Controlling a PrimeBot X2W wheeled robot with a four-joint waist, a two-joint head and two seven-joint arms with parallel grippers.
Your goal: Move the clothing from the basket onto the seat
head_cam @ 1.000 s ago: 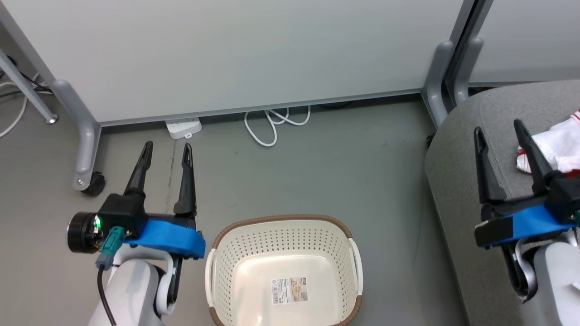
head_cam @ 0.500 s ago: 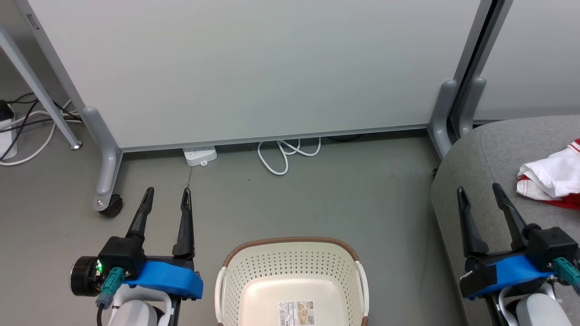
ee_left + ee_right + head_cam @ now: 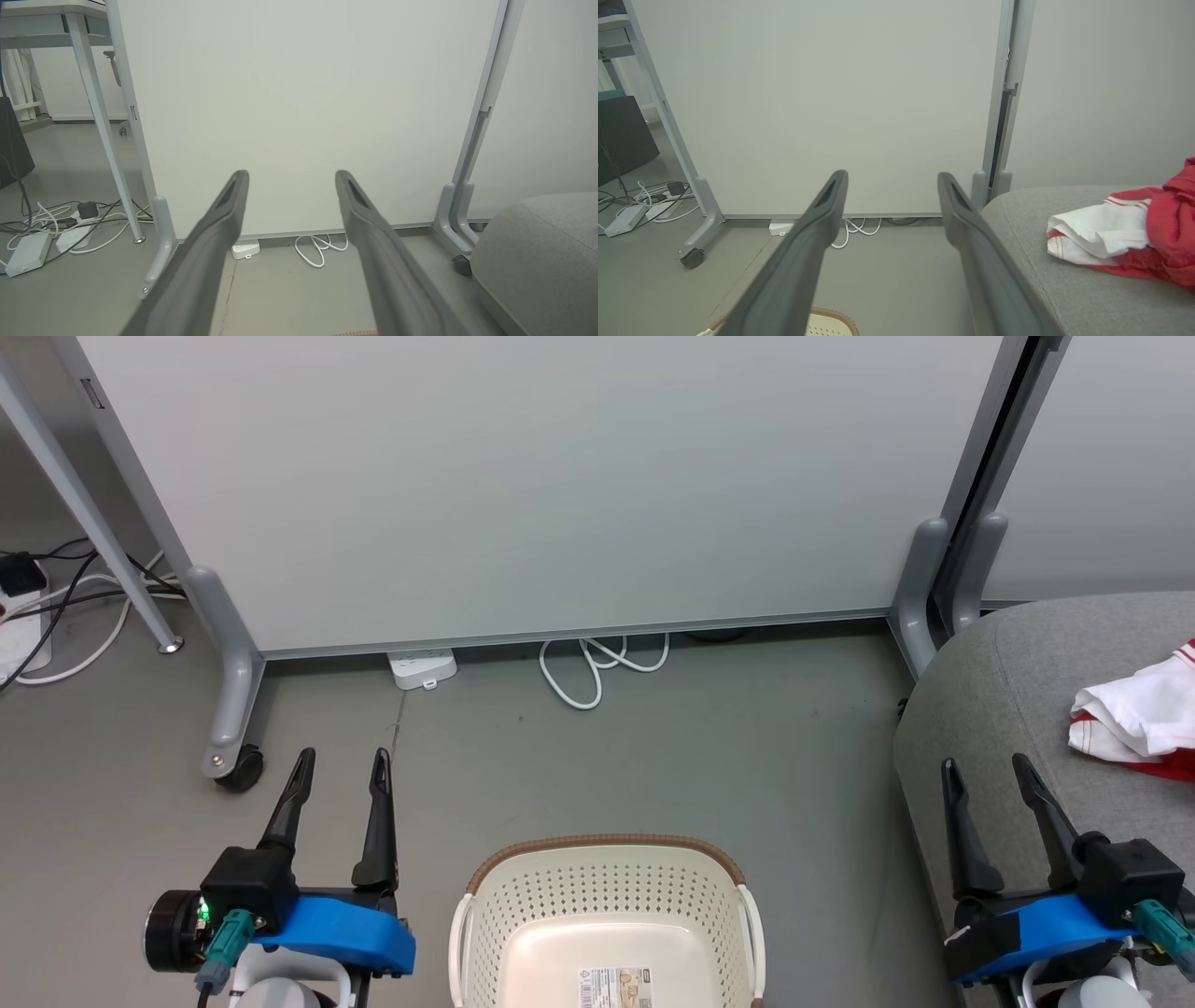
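Basket (image 3: 607, 847) looks bare; clothing (image 3: 1131, 721) sits heaped on the seat (image 3: 990, 709), well in from its left edge. Your left gripper (image 3: 343, 756) and right gripper (image 3: 985, 763) hang spread, empty. Transfer seems not yet begun; next, just grasp the clothing.

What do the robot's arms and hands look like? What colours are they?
The left hand and right hand look alike. Each has two long, dark, pointed fingers on a black block. Behind the block is a bright blue bracket, then a pale whitish arm. A teal cable plug sticks out of each. The left one also has a tiny green light.
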